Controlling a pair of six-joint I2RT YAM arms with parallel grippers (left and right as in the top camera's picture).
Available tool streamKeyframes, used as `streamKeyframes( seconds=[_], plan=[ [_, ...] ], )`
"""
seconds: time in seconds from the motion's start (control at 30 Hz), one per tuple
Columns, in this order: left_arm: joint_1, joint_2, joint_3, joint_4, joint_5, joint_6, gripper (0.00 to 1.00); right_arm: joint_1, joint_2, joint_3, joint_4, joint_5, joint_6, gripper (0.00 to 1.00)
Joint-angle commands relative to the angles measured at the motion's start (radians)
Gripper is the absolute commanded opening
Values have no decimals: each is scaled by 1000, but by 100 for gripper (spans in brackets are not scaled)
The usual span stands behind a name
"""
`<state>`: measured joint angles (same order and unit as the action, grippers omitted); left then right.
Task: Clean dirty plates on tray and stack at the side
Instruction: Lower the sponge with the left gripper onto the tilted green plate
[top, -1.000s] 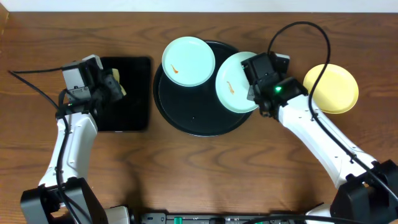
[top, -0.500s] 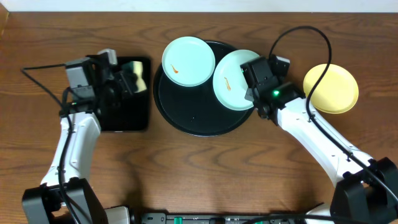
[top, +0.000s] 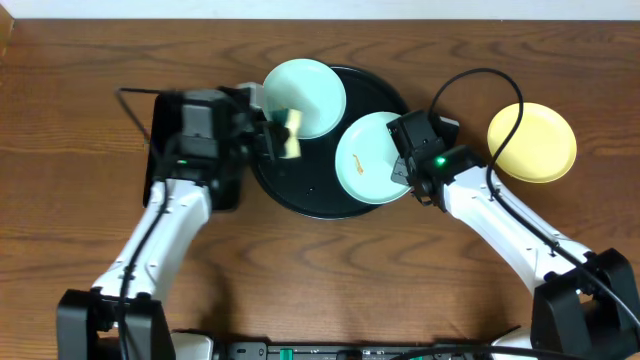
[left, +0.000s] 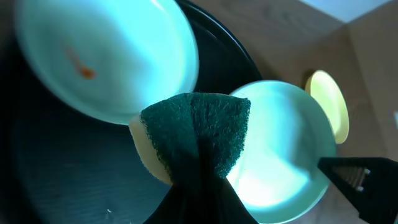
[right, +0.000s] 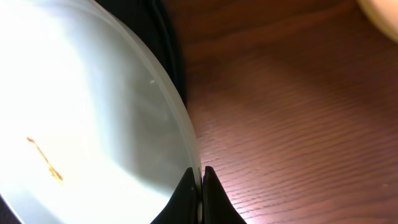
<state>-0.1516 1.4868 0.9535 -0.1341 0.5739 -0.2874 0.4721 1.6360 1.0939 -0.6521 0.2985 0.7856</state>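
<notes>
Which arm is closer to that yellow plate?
Right. The right gripper grips a turquoise plate near the yellow plate; the left gripper, holding a sponge, is across the tray.

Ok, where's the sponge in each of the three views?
Overhead: sponge over the left part of the tray, at the far plate's near edge.
Left wrist: centre frame, green side to the camera, pinched from below.
Right wrist: not in it.
Shared landmark: the turquoise plate pinched by the right claw, seen in all three views.
</notes>
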Motion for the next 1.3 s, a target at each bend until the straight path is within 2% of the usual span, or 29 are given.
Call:
streamKeyframes(
  seconds=[0.0, 0.2, 0.43, 0.7, 1.27],
  plan=[
    [-84, 3, -5, 11, -110, -39, 8, -7, 2, -34, 33, -18, 31, 1],
    [-230, 10, -5, 21, -237, -71, 8, -5, 2, -105, 138, -72, 56, 1],
    [-336, 47, -5, 47, -306, -71, 8, -3, 2, -108, 127, -94, 56, 1],
    [-368, 159, -5, 122, -305, -71, 8, -3, 2, -108, 126, -93, 55, 1],
    [-436, 279, -5, 149, -309, -52, 8, -3, 2, -108, 127, -93, 55, 1]
  ],
)
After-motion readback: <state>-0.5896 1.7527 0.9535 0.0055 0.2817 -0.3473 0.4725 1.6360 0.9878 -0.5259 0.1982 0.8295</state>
